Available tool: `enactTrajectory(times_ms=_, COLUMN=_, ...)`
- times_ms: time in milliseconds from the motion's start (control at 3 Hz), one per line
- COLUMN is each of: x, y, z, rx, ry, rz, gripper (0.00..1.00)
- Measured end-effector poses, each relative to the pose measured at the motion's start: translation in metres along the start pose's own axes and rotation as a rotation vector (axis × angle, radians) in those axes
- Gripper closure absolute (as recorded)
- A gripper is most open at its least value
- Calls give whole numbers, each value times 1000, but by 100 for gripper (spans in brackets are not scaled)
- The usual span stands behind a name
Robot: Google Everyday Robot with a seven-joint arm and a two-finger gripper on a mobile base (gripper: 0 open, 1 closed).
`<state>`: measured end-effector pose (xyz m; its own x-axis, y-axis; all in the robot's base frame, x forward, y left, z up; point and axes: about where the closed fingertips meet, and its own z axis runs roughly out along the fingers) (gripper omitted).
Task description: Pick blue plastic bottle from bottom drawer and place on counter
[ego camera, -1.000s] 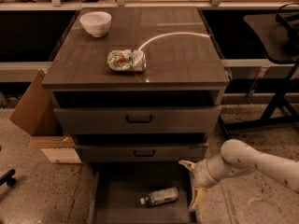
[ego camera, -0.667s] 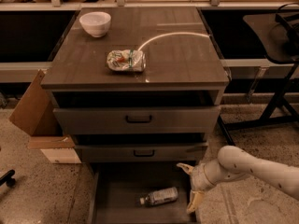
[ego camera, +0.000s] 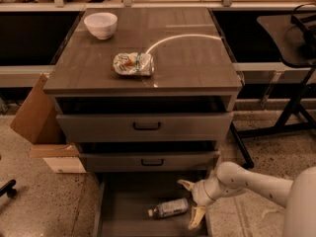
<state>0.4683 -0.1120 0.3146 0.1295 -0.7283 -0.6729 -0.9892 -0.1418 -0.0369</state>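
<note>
The blue plastic bottle (ego camera: 169,208) is lying on its side on the floor of the bottom drawer (ego camera: 123,206), to the right of the drawer's middle and toward its front. Its long axis is running nearly across the drawer, and the narrower end, apparently the cap, is pointing toward the drawer's left wall as seen in the view. The gripper (ego camera: 191,201) is being held in the drawer's right part, just beside the bottle's base end. Its two fingers are being kept spread wide, one toward the drawer's back and one toward its front, and nothing is being held between them. So the bottle is lying to the left of the gripper, with the gripper's opening turned toward it. Compared with the earlier picture, the gripper is being brought away from the drawer's right wall toward the bottle, while the bottle is being left unmoved. The counter (ego camera: 187,58), well above the drawer, is being reserved for the placing.
</note>
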Motion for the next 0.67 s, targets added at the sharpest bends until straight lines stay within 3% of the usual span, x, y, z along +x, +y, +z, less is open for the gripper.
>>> enactTrajectory(times_ms=333, x=27, y=-10, z=56, rx=-31, ry=-13, rz=15, gripper=0)
enactTrajectory(times_ms=667, x=27, y=-10, z=56, rx=-31, ry=-13, rz=15, gripper=0)
